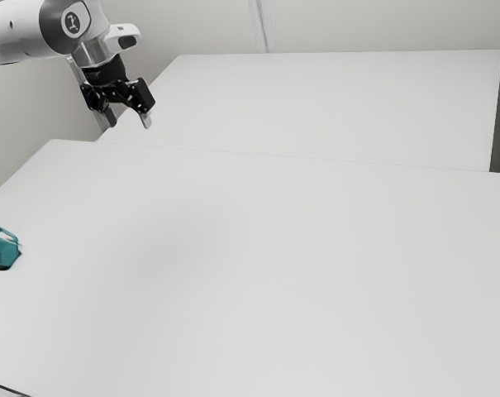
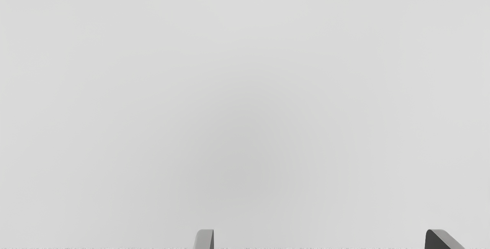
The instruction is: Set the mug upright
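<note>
Here, in the exterior view, the gripper point(image 1: 129, 123) hangs above the white table point(image 1: 250, 273), pointing down, fingers spread wide; the teal mug point(image 1: 3, 251) lies handle-up at the exterior view's left edge. In the wrist view, the fingertips stand well apart.

From where I stand, I can't make out a single readable word or number, but there is a maker's-style emblem on the white robot arm point(image 1: 18, 33). It sits on the rounded housing point(image 1: 54, 35) of a joint near the arm's lower end: a dark oval badge point(image 1: 72, 22) with a pale outline around it and a small, pale, branching symbol in the middle, its finer lines too small to tell.
</note>
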